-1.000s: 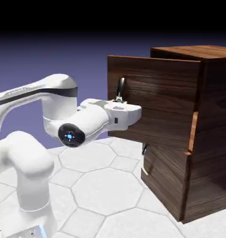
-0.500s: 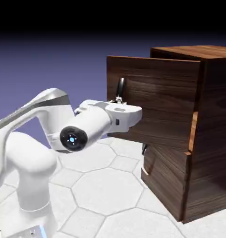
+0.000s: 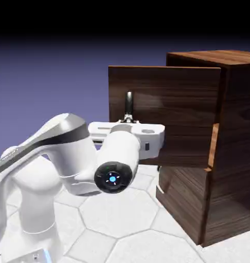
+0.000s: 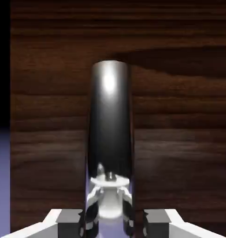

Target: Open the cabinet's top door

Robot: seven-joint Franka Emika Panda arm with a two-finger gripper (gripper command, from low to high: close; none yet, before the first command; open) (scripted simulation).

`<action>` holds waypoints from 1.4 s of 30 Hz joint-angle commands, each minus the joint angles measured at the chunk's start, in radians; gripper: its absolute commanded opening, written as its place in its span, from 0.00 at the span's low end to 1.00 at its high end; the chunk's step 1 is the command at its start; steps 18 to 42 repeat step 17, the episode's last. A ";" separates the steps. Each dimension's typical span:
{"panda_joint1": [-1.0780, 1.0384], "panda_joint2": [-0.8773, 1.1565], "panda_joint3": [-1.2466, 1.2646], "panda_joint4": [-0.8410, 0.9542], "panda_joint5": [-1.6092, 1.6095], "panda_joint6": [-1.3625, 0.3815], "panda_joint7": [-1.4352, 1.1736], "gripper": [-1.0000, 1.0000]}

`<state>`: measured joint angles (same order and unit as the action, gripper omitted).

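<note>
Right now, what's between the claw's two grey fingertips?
The dark, shiny metal bar handle on the wooden upper door lies between the claw's fingertips; the hand view shows it.

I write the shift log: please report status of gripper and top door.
Gripper closed on top door's handle. Top door standing open from cabinet. Nothing visible blocking it.

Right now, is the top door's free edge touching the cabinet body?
Apart. The exterior view shows the free edge swung out toward the view's left, well clear of the cabinet body.
</note>
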<state>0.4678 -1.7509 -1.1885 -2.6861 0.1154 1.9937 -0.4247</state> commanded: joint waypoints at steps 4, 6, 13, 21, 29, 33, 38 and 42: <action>0.084 0.009 -0.025 0.143 -0.006 -0.170 -0.007 0.00; 0.130 0.014 -0.034 0.216 -0.007 -0.250 -0.009 0.00; 0.303 0.035 -0.052 0.469 -0.002 -0.507 -0.009 0.00; 0.324 0.038 -0.054 0.519 -0.004 -0.545 -0.007 1.00; 0.324 0.038 -0.054 0.519 -0.004 -0.545 -0.007 1.00; 0.324 0.038 -0.054 0.519 -0.004 -0.545 -0.007 1.00; 0.324 0.038 -0.054 0.519 -0.004 -0.545 -0.007 1.00; 0.324 0.038 -0.054 0.519 -0.004 -0.545 -0.007 1.00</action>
